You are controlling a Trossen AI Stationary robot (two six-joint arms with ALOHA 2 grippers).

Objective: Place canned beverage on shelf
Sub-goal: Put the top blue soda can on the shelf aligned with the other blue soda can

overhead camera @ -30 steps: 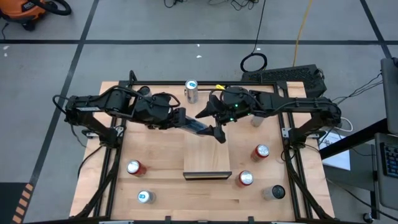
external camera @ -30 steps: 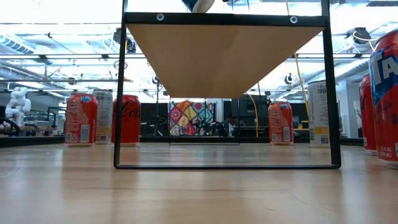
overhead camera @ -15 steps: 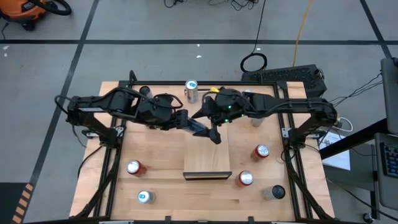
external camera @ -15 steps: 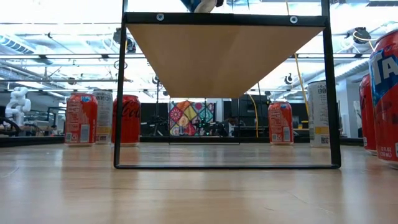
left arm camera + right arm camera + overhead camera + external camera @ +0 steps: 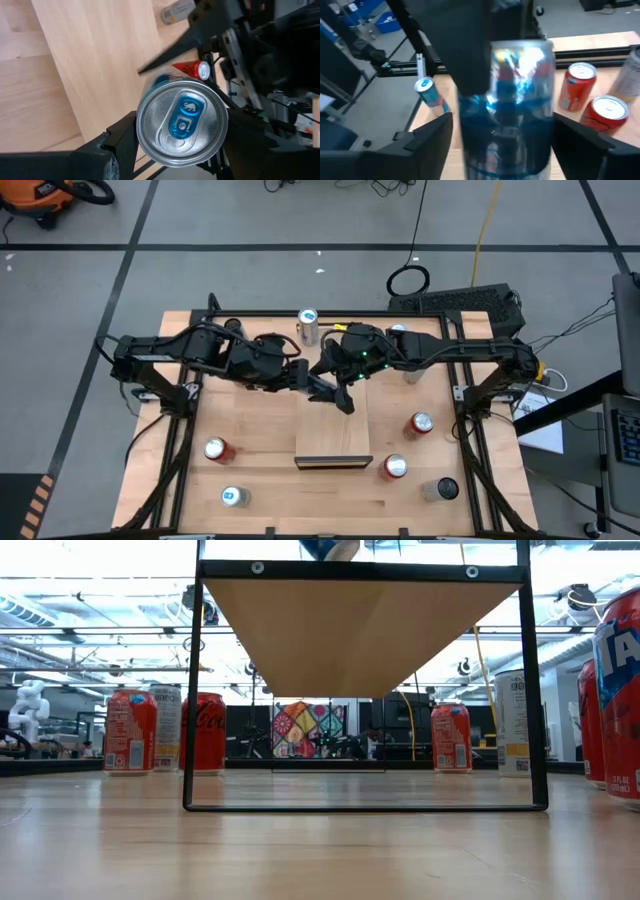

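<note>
- The left gripper was clamped on a blue can over the shelf.
- The right gripper stood apart around that can.

I am seeing both grippers crowding the far end of the shelf: the left gripper is clamping the blue can there, and the right gripper, its fingers spread to either side of that can, is blocking any way in from the right. The shelf's near half is lying bare and open from above. On the right, two red cans are standing just beside the shelf's edge, narrowing that side. On the left, a red can is standing well apart, leaving a wide lane. At the far edge a silver can is sitting behind the arms.
</note>
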